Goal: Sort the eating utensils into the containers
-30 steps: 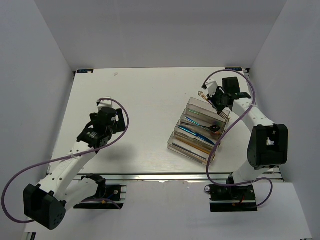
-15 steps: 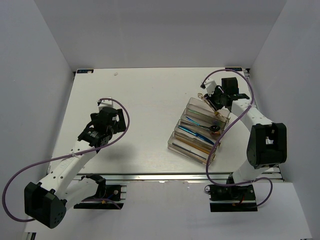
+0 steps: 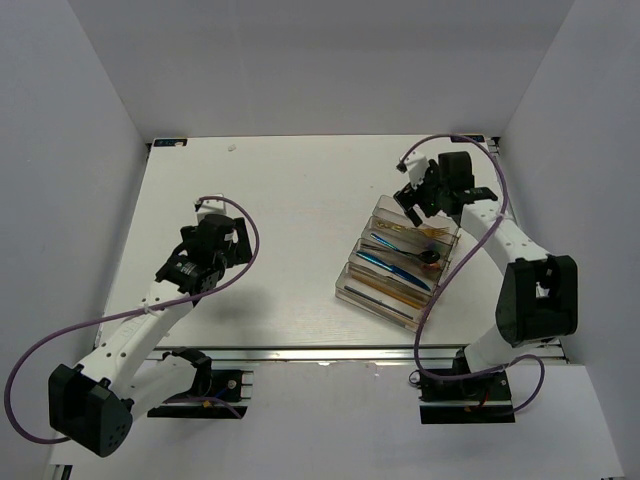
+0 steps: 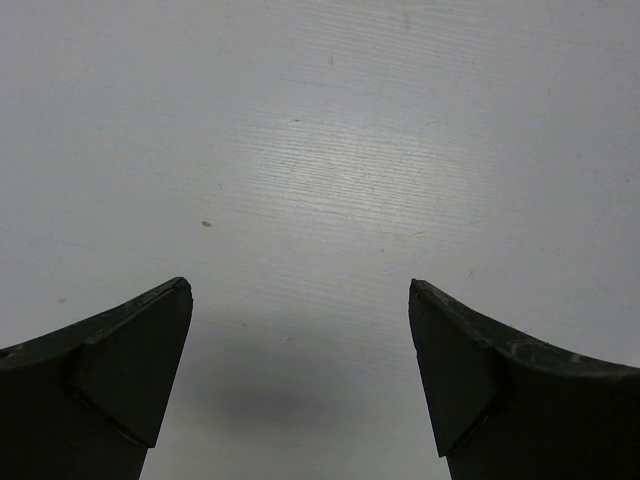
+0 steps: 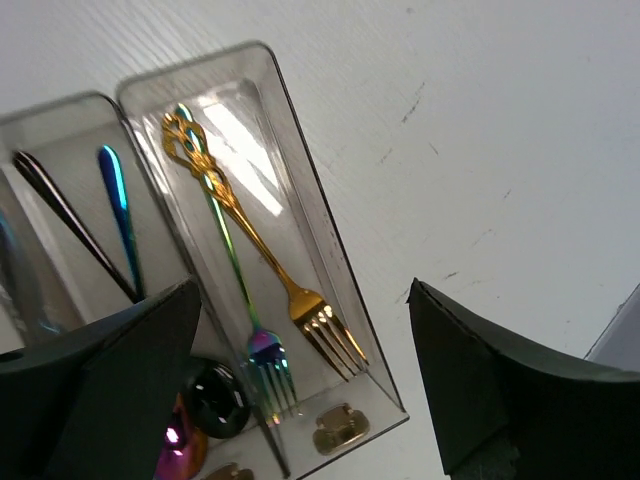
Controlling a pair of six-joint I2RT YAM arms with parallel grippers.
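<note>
The clear divided container (image 3: 341, 289) lies at the table's right, with utensils in its compartments. In the right wrist view a gold fork (image 5: 243, 226) and an iridescent fork (image 5: 225, 255) lie side by side in the end compartment of the container (image 5: 331, 262). A blue-handled spoon (image 5: 119, 206) and a black handle (image 5: 58, 203) lie in the one beside it, by the black spoon's bowl (image 5: 214, 397). My right gripper (image 5: 302, 290) hovers open above the forks' compartment (image 3: 418, 196), holding nothing. My left gripper (image 4: 300, 285) is open over bare table (image 3: 213, 232), far left of the container.
White walls close in the table on the left, back and right. The table's far right edge shows just past the container in the right wrist view. The arm bases and their cables sit along the near edge.
My right gripper has opened and let go of the gold fork, which now lies in the end compartment. The gripper has shifted slightly up and left. The left arm has not moved.
</note>
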